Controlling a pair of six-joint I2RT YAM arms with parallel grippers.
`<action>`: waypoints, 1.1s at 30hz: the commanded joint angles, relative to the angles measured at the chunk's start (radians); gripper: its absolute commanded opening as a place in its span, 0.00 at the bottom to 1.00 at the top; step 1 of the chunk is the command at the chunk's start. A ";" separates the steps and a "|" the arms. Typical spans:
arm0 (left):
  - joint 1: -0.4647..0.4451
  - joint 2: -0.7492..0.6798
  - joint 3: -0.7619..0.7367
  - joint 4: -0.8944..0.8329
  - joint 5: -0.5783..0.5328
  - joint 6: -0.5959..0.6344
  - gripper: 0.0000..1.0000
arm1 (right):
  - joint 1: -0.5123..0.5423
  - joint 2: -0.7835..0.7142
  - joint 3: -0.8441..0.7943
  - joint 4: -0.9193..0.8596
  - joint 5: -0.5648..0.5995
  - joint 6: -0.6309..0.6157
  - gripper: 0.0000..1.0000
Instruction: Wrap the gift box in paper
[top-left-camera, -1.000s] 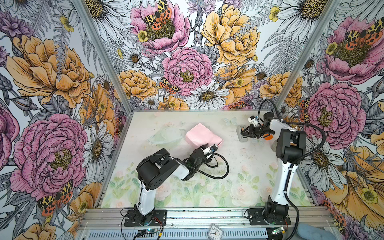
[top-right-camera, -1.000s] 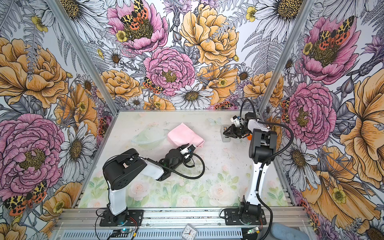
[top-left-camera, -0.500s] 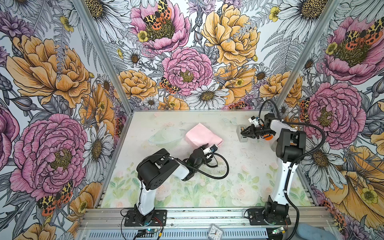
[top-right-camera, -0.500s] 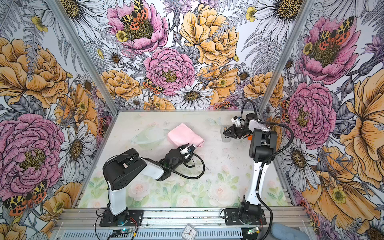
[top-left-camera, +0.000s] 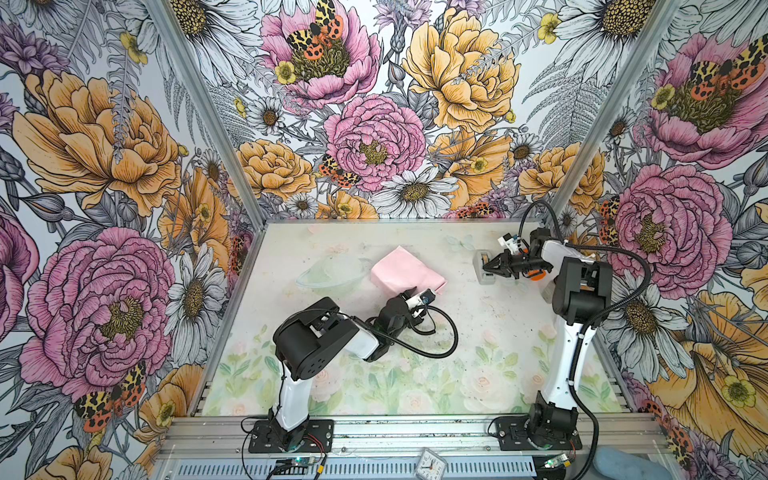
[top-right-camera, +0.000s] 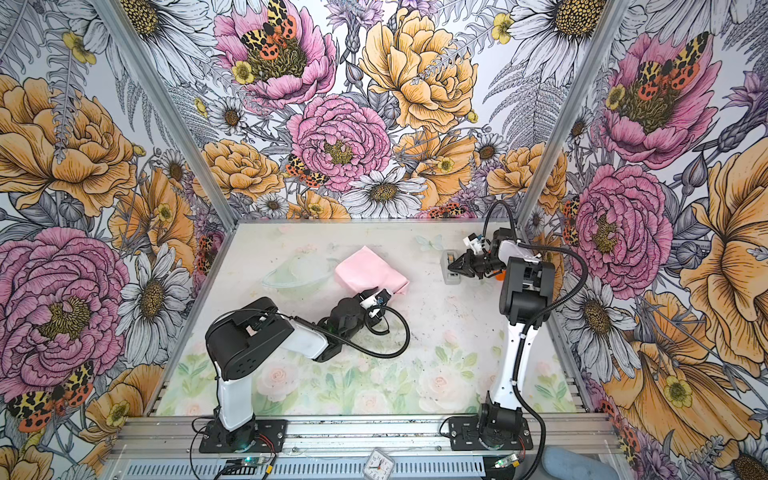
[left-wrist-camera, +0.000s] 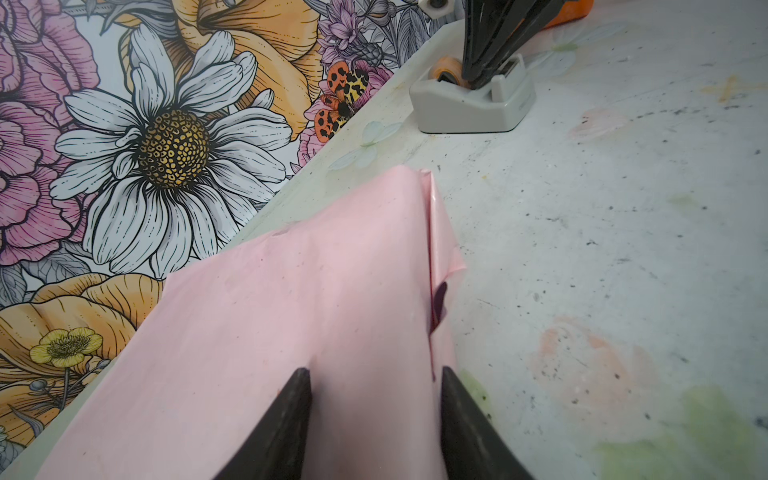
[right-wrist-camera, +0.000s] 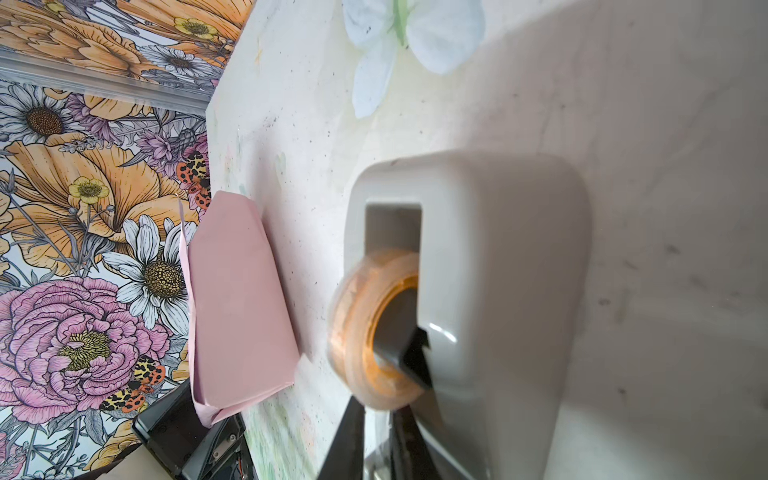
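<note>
Creased pale pink paper (top-left-camera: 405, 272) sits folded into a boxy parcel near the counter (top-left-camera: 498, 332) back edge.
The left pincer (left-wrist-camera: 374, 372) is spread, tips on the parcel's near end; the right pincer (top-left-camera: 487, 268) is almost together at the grey plastic tape dispenser (left-wrist-camera: 469, 108) near the back right corner, grip unclear.

Pink paper (right-wrist-camera: 241, 307) near tape dispenser (right-wrist-camera: 498, 270)

- Paper (top-left-camera: 405, 272): plain pale pink; a dark purple-red sliver shows in the fold seam in the left wrist view.
- Dispenser (top-left-camera: 481, 276): grey. Tape roll (right-wrist-camera: 365, 332): translucent amber.
- Table (top-left-camera: 498, 332): off-white, with a faded print of green leaves, pink roses and pale butterflies; dark specks.
- Walls (top-left-camera: 124, 166): floral print with pink peonies, orange blooms, white daisies and orange-and-black moths, all outlined in black.
- Left arm (top-left-camera: 361, 343), right arm (top-left-camera: 575, 345): white links, black joints.
- Left gripper (left-wrist-camera: 376, 372), right gripper (right-wrist-camera: 379, 405): black.
- Clock (top-left-camera: 430, 462): white face.
</note>
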 joint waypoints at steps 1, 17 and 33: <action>-0.010 0.086 -0.040 -0.261 0.053 -0.088 0.49 | -0.001 0.025 0.016 -0.001 -0.012 -0.002 0.14; -0.010 0.080 -0.037 -0.272 0.045 -0.088 0.49 | -0.003 -0.063 -0.006 0.002 -0.045 0.001 0.00; -0.016 0.085 -0.037 -0.272 0.052 -0.091 0.49 | -0.013 -0.234 -0.142 0.019 0.027 0.049 0.00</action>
